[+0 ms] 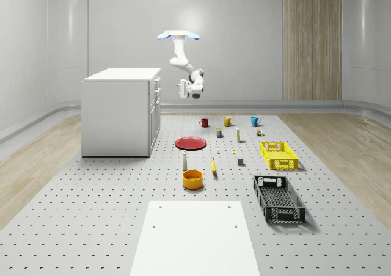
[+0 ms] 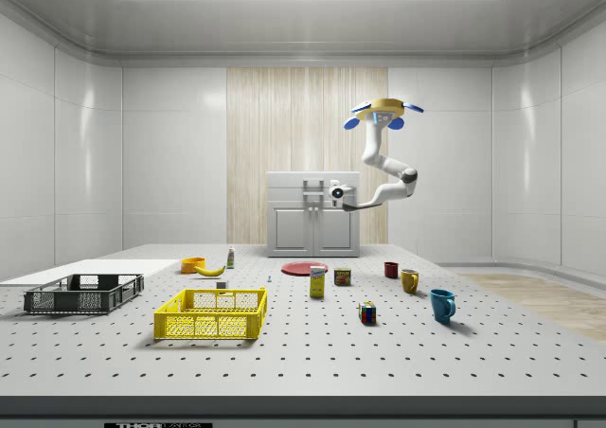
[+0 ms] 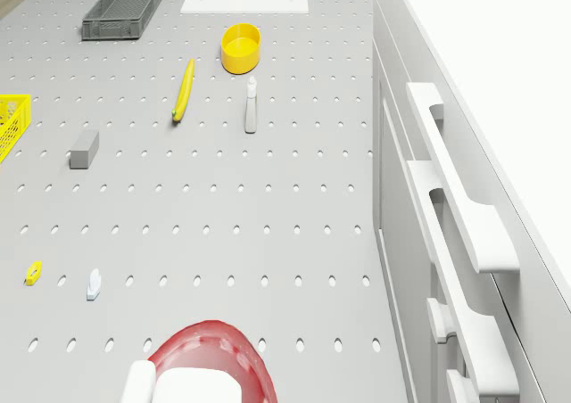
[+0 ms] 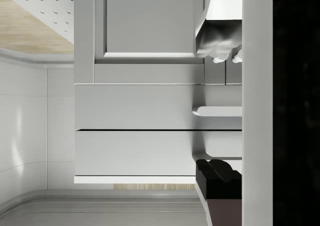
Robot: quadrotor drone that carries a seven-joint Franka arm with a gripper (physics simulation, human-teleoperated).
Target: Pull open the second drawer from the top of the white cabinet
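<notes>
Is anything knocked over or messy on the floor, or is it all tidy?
Nothing stands out. The cabinet has its drawers shut, the cups stand upright and the crates sit flat. The drone hovers beside the cabinet, its gripper held near the drawer fronts.

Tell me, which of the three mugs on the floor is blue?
The blue mug is the one at the whole-scene view's right end of the row, beyond the yellow mug and the red mug.

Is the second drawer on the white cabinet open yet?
Shut. The second drawer sits flush with the other fronts of the white cabinet, only thin seams between them.
</notes>
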